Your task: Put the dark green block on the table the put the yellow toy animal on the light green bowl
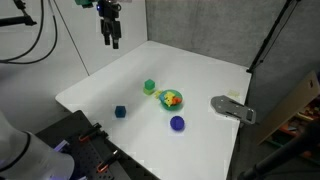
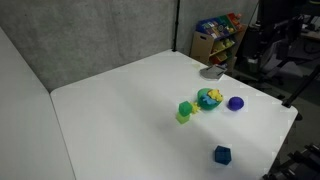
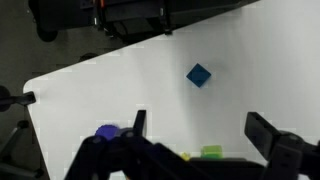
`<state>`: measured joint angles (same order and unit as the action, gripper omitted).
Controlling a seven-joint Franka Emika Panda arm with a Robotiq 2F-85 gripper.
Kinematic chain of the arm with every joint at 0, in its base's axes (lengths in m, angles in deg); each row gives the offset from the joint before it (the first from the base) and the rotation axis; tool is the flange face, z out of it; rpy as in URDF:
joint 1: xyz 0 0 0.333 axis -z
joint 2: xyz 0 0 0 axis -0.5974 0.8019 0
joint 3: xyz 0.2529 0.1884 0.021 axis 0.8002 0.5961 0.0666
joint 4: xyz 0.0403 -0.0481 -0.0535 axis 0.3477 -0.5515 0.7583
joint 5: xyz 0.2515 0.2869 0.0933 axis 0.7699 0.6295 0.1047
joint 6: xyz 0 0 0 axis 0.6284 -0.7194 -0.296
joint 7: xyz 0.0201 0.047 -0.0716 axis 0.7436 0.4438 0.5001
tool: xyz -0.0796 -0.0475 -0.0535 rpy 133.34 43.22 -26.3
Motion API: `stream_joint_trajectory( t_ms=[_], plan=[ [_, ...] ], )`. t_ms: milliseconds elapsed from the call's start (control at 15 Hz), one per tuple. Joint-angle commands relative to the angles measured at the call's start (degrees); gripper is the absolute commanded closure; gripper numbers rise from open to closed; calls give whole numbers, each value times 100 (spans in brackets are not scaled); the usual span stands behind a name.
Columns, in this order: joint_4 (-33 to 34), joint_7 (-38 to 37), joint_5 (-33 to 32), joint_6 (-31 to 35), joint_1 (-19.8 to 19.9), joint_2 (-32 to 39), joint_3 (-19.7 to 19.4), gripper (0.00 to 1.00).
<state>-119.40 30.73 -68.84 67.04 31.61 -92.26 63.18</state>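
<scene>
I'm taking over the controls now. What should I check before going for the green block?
1. Gripper open: ok, jaws spread in the wrist view.
2. Gripper empty: ok.
3. Green block clear from above: ok, it sits on the pale green bowl with nothing over it.
4. Bare table for setting it down: ok.
5. Yellow toy located: ok, it lies in the teal bowl.
6. Jaws lined up with the block's sides: cannot tell.

yellow toy animal (image 1: 171, 97) details too small, green shape (image 3: 211, 152) partly hidden behind claw (image 3: 200, 130)
</scene>
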Motion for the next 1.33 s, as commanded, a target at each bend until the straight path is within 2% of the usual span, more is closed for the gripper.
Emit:
stream_joint_trajectory(
  t_ms=[0, 333, 800, 1000, 1267],
  plan=[
    [365, -143, -227, 317, -68, 416, -159, 0],
    [486, -116, -522, 1279, -83, 909, -364, 0],
    [372, 78, -483, 3045, -146, 1515, -599, 0],
    [384, 301, -530, 3621, -230, 1872, -655, 0],
    [339, 978, -228, 4283, -245, 2325, -635, 0]
  ],
)
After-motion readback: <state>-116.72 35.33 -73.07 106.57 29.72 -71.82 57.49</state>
